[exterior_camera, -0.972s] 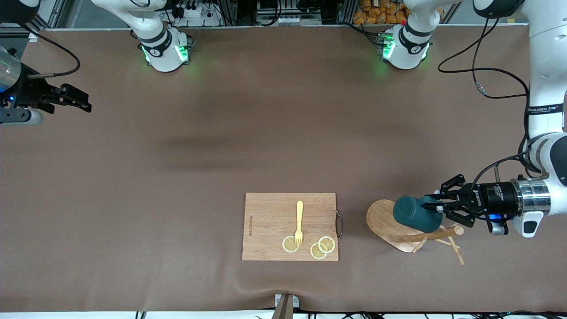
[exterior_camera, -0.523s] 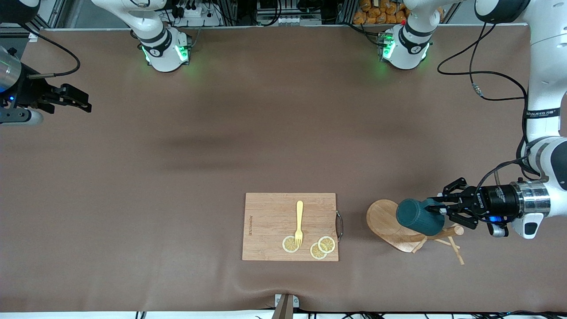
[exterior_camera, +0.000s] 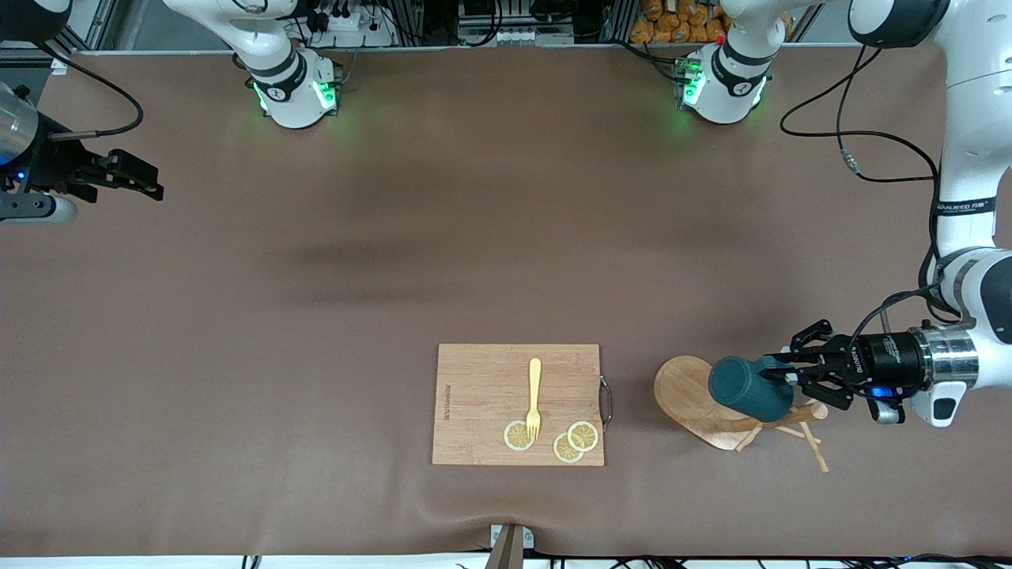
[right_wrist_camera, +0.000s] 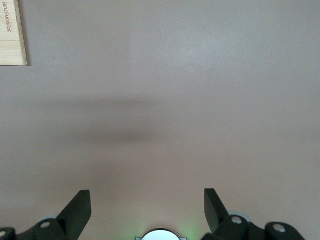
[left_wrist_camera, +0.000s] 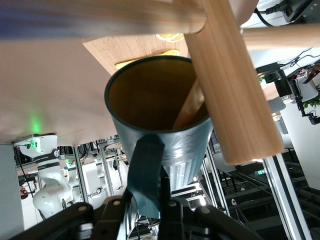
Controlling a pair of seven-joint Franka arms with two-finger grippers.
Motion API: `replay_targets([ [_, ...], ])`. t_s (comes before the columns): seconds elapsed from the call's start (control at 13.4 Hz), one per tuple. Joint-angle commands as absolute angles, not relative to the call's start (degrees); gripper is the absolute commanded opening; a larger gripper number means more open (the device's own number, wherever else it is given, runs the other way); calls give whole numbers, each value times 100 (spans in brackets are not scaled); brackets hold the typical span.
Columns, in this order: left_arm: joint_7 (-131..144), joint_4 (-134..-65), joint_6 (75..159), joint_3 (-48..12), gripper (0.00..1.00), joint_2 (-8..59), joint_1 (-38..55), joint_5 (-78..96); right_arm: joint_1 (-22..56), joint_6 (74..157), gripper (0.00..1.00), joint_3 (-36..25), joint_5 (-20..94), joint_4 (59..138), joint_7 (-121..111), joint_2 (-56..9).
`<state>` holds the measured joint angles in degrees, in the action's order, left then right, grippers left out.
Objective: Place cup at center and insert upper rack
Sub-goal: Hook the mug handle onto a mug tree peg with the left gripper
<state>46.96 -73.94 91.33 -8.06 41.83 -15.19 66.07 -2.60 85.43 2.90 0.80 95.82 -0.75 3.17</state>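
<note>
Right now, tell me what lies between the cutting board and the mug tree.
Only bare brown table separates the cutting board, with its metal handle, from the mug tree, as the front view shows.

printed text on the cutting board and the left gripper

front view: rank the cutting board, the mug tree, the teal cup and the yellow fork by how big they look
1. cutting board
2. mug tree, standing upright
3. cup, held by the left gripper over the mug tree, so a little closer to the camera and slightly enlarged
4. fork, long but thin
</note>
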Motion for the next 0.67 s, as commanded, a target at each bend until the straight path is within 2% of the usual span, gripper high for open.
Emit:
replay_targets([
  [0.0, 4597, -7356, 9026, -826, 0, 4219, -1582, 6724, -220, 8552, 100, 272, 132, 9624, 0, 378],
  [0.6, 4500, -7356, 9026, -800, 0, 4307, -1696, 6732, -220, 8552, 100, 272, 132, 9624, 0, 378],
])
